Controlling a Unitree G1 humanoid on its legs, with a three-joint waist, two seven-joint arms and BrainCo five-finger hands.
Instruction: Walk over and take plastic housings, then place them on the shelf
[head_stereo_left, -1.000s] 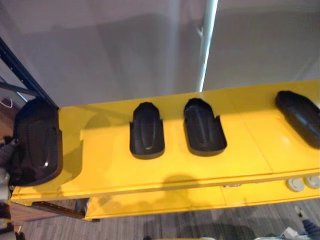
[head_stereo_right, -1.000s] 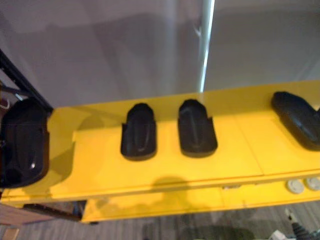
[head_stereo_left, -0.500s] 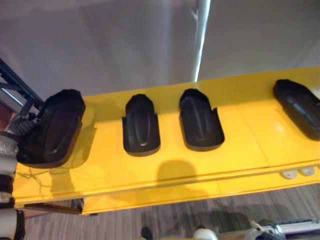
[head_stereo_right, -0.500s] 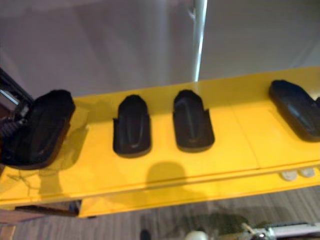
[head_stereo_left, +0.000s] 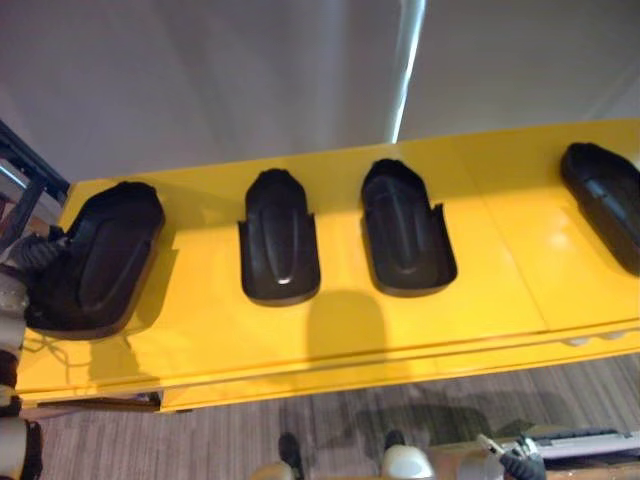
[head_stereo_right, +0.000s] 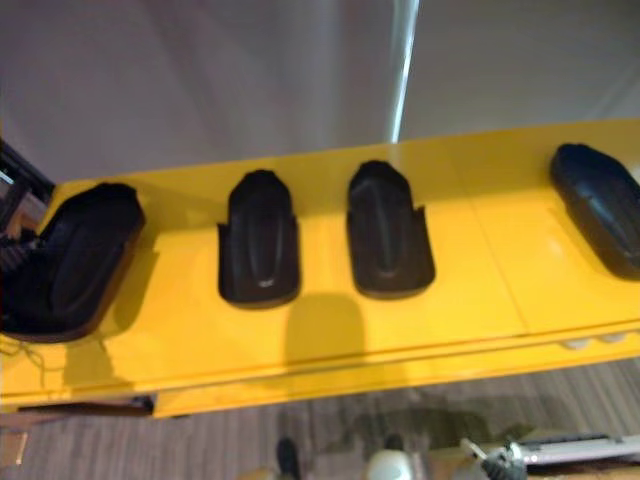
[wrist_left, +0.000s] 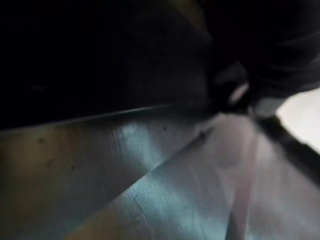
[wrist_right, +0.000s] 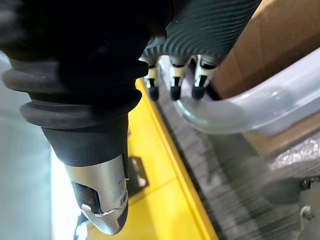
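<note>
Shelf (head_stereo_left: 500, 290): smooth glossy yellow board running across the head views, with a faint seam along its front edge and a second yellow ledge just below.
Leftmost housing (head_stereo_left: 95, 260): black plastic, oval and dished like a shallow tub with a rounded rim and a dull sheen; it sits tilted at the shelf's left end, its outer end toward the left hand.
Second housing (head_stereo_left: 280, 240): black moulded shell, rounded at the far end, rounded and rimmed at the near end, with a raised rib down the middle; it lies flat on the yellow surface.
Third housing (head_stereo_left: 405, 235): same shape, just beside the second one but not touching it.
Fourth housing (head_stereo_left: 605, 200): longer rounded black shell, well apart at the right end.
Left hand (head_stereo_left: 28, 250): dark ribbed cover against the leftmost housing's outer end; fingers hidden, so cannot tell whether they grip.
Right hand (wrist_right: 200, 35): fingers hang straight and loose, thumb apart, holding nothing, beside a translucent curved tube (wrist_right: 240, 112) and brown cardboard (wrist_right: 280, 40).
Wall (head_stereo_left: 200, 80): plain matte grey.
Floor (head_stereo_left: 200, 440): grey ribbed carpet.
</note>
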